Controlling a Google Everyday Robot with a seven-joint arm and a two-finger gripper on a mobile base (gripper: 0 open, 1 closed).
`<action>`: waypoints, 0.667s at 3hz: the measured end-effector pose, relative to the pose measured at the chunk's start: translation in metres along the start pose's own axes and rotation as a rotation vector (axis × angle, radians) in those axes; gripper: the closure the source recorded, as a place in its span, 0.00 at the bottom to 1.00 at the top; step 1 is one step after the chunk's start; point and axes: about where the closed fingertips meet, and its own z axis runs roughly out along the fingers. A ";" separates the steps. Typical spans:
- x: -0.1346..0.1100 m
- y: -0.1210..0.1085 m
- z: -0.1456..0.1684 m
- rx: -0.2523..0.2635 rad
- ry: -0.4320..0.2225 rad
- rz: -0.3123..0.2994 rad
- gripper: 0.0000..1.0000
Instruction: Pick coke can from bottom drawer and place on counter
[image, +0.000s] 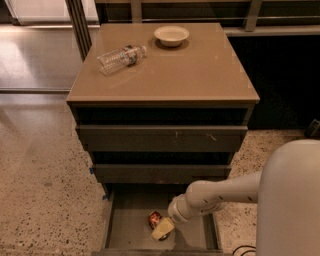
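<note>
The coke can (154, 218) lies on its side, red with a silver end, on the floor of the open bottom drawer (130, 227), near the middle. My gripper (163, 229) reaches down into the drawer from the right on the white arm (225, 192). Its cream-coloured end sits right against the can's near right side and covers part of it. The tan counter (200, 70) tops the cabinet above, and the two upper drawers are slightly open.
A clear plastic water bottle (120, 56) lies on the counter's back left, and a small white bowl (171, 35) stands at the back. The arm's large white link (292, 200) fills the lower right. Speckled floor surrounds the cabinet.
</note>
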 end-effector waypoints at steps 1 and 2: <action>0.002 0.001 0.003 -0.007 0.002 0.003 0.00; 0.006 0.001 0.010 -0.021 0.000 0.010 0.00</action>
